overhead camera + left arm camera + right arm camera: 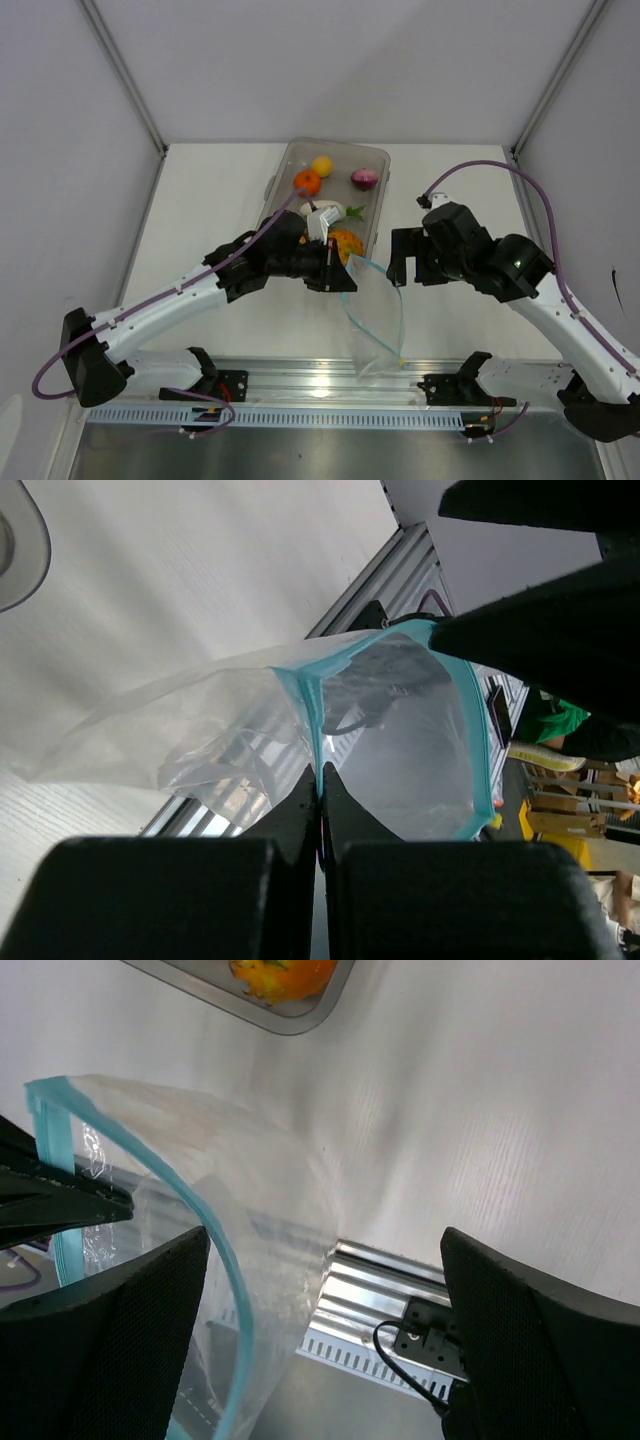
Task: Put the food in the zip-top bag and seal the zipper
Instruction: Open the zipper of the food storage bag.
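A: So, where was the zip-top bag (375,320)?

B: It hung from the left end effector (345,278), between the two arms and over the near part of the worktop (200,220). Its lower end reached down towards the metal rail (300,375).

A: And how did that end effector stand?

B: It was pressed together on the bag's mouth edge. In the left wrist view, the fingertips (300,810) pinched the zipper (300,695) where the light blue strip folded.

A: Was the mouth open?

B: Yes, the strip curved round in a loop and the clear walls stood apart.

A: What about the right end effector (400,262)?

B: Its jaws were spread wide and held nothing. It sat just beside the far side of the bag's mouth, and whether it touched the plastic could not be told.

A: And the food?

B: All of it lay in the clear tray (380,160) behind the left arm: an orange tomato (307,182), a yellow lemon (321,165), a purple onion (365,179), a green sprig (354,211) and an orange pumpkin (347,243). The pumpkin was nearest the bag.
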`<state>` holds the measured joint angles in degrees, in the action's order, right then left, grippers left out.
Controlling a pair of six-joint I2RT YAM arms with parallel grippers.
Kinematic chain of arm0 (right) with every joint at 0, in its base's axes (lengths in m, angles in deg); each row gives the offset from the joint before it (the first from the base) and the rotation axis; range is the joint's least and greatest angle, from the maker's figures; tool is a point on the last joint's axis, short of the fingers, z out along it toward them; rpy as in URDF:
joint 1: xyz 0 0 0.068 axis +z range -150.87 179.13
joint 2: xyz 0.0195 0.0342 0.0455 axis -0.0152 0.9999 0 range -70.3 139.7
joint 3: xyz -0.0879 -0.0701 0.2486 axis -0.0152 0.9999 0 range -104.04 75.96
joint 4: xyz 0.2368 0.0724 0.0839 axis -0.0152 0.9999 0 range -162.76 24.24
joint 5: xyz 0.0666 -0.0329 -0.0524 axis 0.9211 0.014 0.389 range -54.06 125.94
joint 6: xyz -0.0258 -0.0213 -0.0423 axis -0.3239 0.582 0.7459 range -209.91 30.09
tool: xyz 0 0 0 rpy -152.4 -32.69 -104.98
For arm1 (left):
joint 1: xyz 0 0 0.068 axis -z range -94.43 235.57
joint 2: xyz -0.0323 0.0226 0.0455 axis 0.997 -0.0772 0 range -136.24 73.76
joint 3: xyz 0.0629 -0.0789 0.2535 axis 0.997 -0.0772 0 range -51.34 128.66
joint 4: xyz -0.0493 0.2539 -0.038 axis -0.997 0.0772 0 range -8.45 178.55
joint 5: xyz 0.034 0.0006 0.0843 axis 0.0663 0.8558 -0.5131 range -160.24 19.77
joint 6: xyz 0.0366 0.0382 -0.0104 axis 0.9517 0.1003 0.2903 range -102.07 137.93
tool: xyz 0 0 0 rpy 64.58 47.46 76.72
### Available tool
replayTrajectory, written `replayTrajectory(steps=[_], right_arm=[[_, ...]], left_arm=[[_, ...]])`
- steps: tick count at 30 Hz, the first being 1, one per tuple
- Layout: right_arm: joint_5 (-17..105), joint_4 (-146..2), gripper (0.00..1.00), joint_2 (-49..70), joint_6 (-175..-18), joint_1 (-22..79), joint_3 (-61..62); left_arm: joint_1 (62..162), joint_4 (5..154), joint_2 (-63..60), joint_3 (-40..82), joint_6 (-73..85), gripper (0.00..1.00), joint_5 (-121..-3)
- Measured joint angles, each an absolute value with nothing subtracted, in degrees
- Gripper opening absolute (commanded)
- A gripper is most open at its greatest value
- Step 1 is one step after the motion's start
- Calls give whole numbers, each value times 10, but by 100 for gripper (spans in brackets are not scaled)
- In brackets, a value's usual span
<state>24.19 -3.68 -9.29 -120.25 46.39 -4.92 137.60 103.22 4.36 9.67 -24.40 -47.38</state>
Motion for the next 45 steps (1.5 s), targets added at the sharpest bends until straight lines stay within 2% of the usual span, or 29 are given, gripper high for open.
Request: replayTrajectory(steps=[7,8,12,21,22,23,24,25,31,33,36,45], right_arm=[[347,-81,89,-99,-1181,433,-25],[356,-85,83,-100,-1180,433,-24],[392,-104,75,-121,-1172,433,-9],[449,-129,68,-145,-1171,438,56],[452,-131,62,-144,-1171,441,61],[455,-133,41,-144,-1170,444,64],[457,-135,25,-144,-1166,449,65],[457,-136,0,-144,-1167,452,66],[435,-138,0,-145,-1169,457,64],[422,-134,0,-149,-1169,457,62],[390,-116,0,-160,-1174,458,52],[236,-11,0,-180,-1206,460,-65]], left_arm=[[1376,1026,49,91,-240,0,-464],[1376,1024,49,91,-240,1,-462],[1376,1021,48,91,-239,1,-457],[1376,1019,35,98,-233,1,-447],[1376,1018,35,100,-231,1,-445],[1376,1018,35,102,-230,2,-445],[1376,1017,35,104,-229,2,-445],[1376,1016,35,105,-229,4,-444],[1376,1002,33,106,-219,9,-436],[1376,985,36,101,-219,8,-435],[1376,948,57,73,-218,1,-445],[1378,895,78,44,-217,0,-454]])
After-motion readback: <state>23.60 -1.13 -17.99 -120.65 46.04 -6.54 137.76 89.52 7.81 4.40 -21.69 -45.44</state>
